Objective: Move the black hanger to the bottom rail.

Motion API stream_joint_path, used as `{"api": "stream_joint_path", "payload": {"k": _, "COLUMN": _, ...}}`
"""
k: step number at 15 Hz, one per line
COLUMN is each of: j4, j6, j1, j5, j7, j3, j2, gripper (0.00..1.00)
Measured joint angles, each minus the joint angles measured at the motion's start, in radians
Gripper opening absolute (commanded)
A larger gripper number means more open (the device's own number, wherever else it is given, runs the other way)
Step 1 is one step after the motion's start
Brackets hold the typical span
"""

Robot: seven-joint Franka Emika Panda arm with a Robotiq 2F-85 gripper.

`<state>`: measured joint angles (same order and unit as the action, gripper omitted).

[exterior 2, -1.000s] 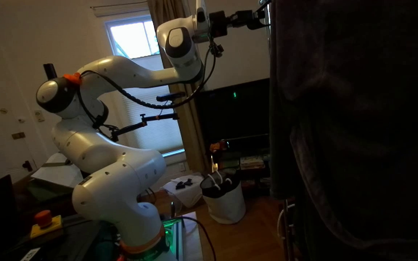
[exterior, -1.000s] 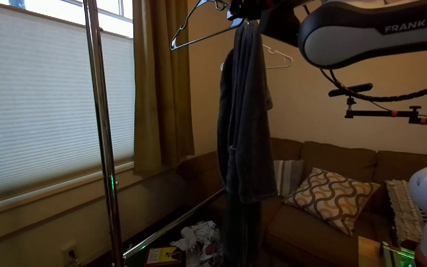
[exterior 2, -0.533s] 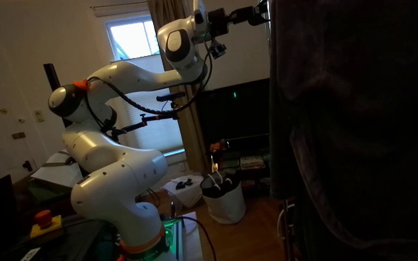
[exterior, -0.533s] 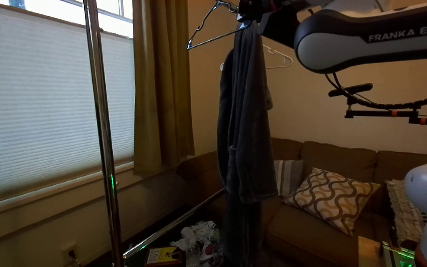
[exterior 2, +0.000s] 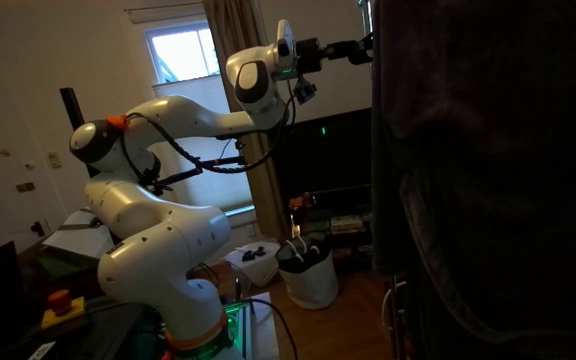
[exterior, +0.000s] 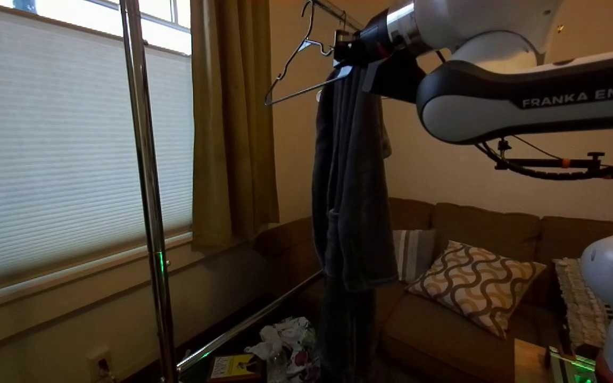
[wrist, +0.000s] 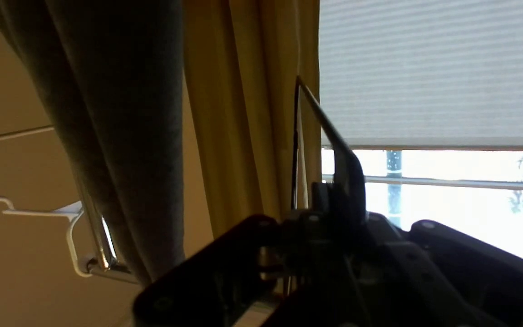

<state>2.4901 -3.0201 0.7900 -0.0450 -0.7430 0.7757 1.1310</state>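
The black hanger (exterior: 345, 72) is held tilted near the top of the rack in an exterior view. Its hook points up near the upper rail; I cannot tell whether they touch. My gripper (exterior: 340, 49) is shut on the hanger's side nearer the arm, and its fingers also show in an exterior view (exterior 2: 364, 52). In the wrist view the fingers (wrist: 318, 222) close around the hanger's dark arm (wrist: 348, 170). The bottom rail (exterior: 253, 318) runs low from the upright pole and passes behind the garment, which hides its far part.
A long grey-blue garment (exterior: 357, 175) hangs right beside the gripper from the upper rail (exterior: 333, 9). The upright pole (exterior: 147, 191) stands at the left. A white hanger (wrist: 39, 212) hangs beyond the garment. Bags (exterior: 290, 340) and a book (exterior: 232, 366) lie near the bottom rail.
The arm and gripper have come down, and the hanger with them. The hanger first shifted right in an exterior view, then dropped, bringing its hook into sight. The garment has not moved.
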Motion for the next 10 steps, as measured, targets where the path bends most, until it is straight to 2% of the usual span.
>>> {"api": "stream_joint_path", "payload": {"k": 2, "j4": 0.022, "j6": 0.012, "j1": -0.011, "j5": -0.002, "j7": -0.001, "j3": 0.027, "j2": 0.0, "gripper": 0.02}}
{"api": "stream_joint_path", "payload": {"k": 6, "j4": 0.052, "j6": 0.096, "j1": -0.122, "j5": -0.002, "j7": 0.025, "j3": 0.035, "j2": -0.072, "gripper": 0.02}}
{"api": "stream_joint_path", "payload": {"k": 8, "j4": 0.061, "j6": 0.106, "j1": -0.17, "j5": -0.002, "j7": 0.06, "j3": 0.003, "j2": -0.14, "gripper": 0.02}}
{"api": "stream_joint_path", "payload": {"k": 10, "j4": 0.069, "j6": 0.106, "j1": -0.219, "j5": -0.002, "j7": 0.117, "j3": -0.059, "j2": -0.222, "gripper": 0.02}}
